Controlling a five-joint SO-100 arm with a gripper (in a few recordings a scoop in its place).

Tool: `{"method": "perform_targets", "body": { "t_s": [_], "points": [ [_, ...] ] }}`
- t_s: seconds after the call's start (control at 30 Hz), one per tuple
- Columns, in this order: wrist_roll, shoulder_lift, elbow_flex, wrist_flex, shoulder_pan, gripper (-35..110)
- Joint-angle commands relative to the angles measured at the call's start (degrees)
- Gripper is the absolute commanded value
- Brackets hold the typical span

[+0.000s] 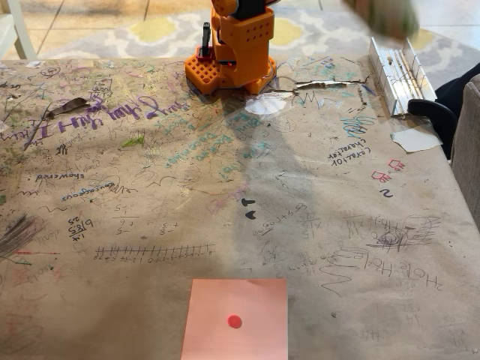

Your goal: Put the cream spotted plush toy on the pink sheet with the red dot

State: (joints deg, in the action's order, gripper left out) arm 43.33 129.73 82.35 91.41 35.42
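Note:
The pink sheet (pixel 235 319) lies flat at the table's front edge, just right of centre, with its red dot (pixel 235 321) in the middle and nothing on it. The arm's orange base (pixel 232 52) stands at the back centre of the table, and the arm rises out of the top of the picture. A blurred cream-greenish shape (pixel 382 16) hangs at the top edge to the right of the base. It is too smeared to tell whether it is the cream spotted plush toy.
Brown paper covered in scribbles (pixel 150 187) spreads over the table. A silver metal rail (pixel 397 75) lies at the back right, with a whitish paper scrap (pixel 414 139) in front of it. A grey upholstered edge (pixel 469 150) borders the right side.

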Motion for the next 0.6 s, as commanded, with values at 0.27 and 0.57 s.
{"method": "perform_targets", "body": {
  "t_s": [0.27, 0.57],
  "points": [
    [2.6, 23.5, -2.9, -3.7, -12.6, 2],
    [-1.0, 38.1, 9.5, -6.3, -16.3, 3]
  ]
}}
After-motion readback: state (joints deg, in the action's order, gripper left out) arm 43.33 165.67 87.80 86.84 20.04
